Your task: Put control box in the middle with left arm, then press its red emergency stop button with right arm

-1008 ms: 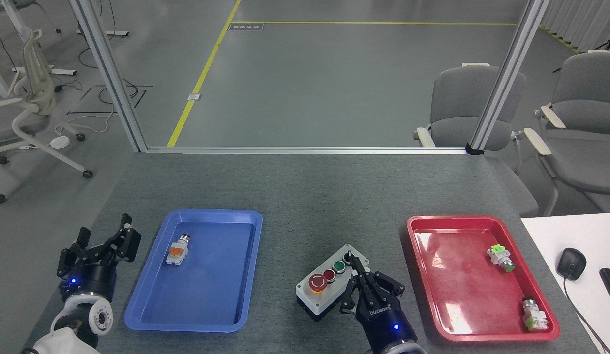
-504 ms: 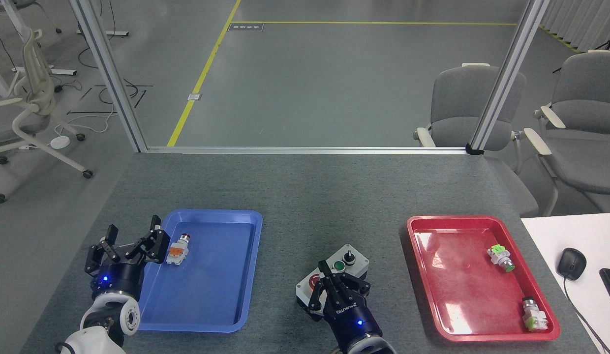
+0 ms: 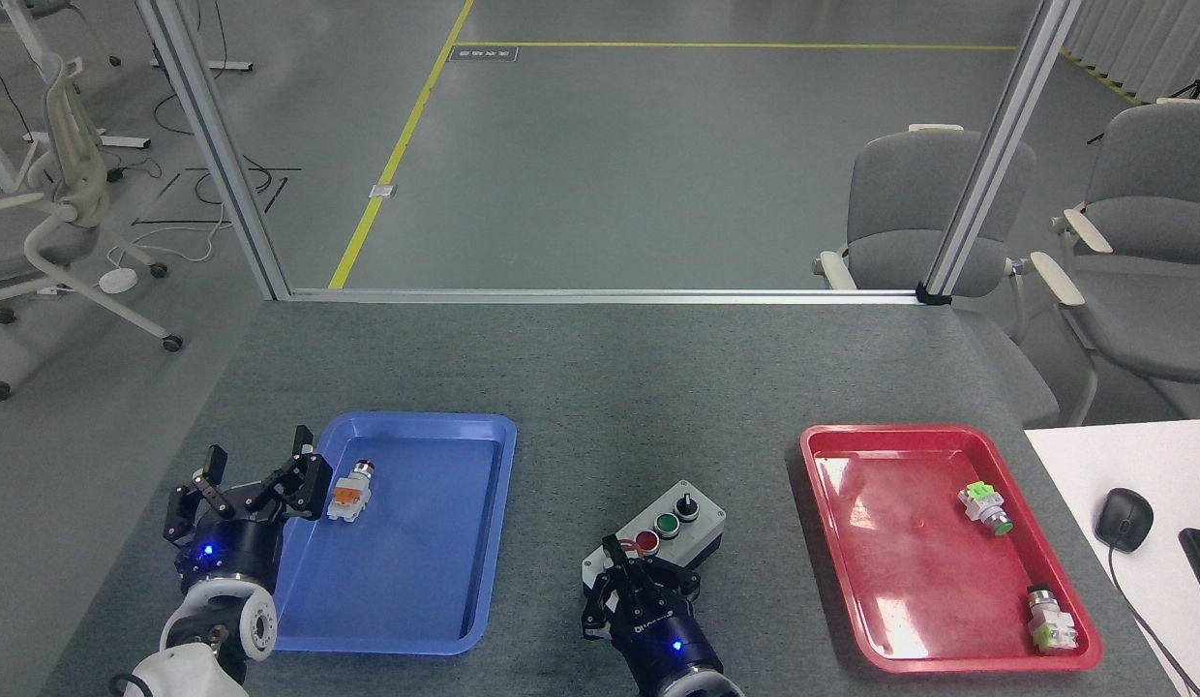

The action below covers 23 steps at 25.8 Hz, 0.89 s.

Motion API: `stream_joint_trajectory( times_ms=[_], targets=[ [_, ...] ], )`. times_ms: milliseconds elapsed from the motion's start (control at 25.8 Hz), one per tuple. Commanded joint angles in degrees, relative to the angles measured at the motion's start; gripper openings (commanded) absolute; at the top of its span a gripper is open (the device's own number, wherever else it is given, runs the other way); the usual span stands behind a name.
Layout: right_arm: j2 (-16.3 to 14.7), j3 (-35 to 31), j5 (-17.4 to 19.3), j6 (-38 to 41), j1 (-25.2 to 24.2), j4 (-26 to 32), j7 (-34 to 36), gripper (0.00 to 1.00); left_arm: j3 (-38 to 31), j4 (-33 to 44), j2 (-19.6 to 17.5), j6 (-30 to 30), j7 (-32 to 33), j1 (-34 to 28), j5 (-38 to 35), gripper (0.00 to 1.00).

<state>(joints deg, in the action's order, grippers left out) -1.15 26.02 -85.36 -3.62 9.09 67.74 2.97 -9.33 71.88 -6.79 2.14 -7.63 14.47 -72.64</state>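
Note:
The control box (image 3: 692,530) lies slantwise on the bare dark-grey middle (image 3: 600,407) of the table, between the two trays. Its black knob (image 3: 687,503), green button (image 3: 667,525) and small red button (image 3: 646,539) show in a row. My right gripper (image 3: 615,555) is shut, its joined fingertips over the box's near left end. They cover the red emergency stop button, which is hidden. My left gripper (image 3: 256,463) stands open at the left rim of the blue tray, with nothing between its fingers.
The blue tray (image 3: 416,581) at left holds a small orange-and-white button unit (image 3: 348,492). The red tray (image 3: 900,581) at right holds two green-and-white units (image 3: 984,508) (image 3: 1050,620). A white desk with a mouse (image 3: 1123,518) adjoins the right edge.
My right gripper moved left and toward me, from the knob end of the box to over its big red button end. My left gripper came right to the blue tray's rim, then held still.

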Motion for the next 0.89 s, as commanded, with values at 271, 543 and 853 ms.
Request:
stream_joint_trajectory(
  times_ms=[271,543,853],
  targets=[
    [-0.43,-0.01,-0.07,-0.43,0.40,-1.29,-0.77,0.00,1.42,-4.47,4.60,-0.82,-2.56,-0.93,-0.66,0.99],
    [-0.96,-2.29,0.02,-0.69,0.66,3.45,-0.24,0.00,1.33,-4.38,5.04,-0.47,-2.56,-1.02,0.30,0.99],
    [-2.98,-9.06,-0.07,0.10,0.14,8.81,-0.07,0.45,1.33,-4.38,5.04,-0.47,-2.65,-1.02,0.30,0.99]
  ],
)
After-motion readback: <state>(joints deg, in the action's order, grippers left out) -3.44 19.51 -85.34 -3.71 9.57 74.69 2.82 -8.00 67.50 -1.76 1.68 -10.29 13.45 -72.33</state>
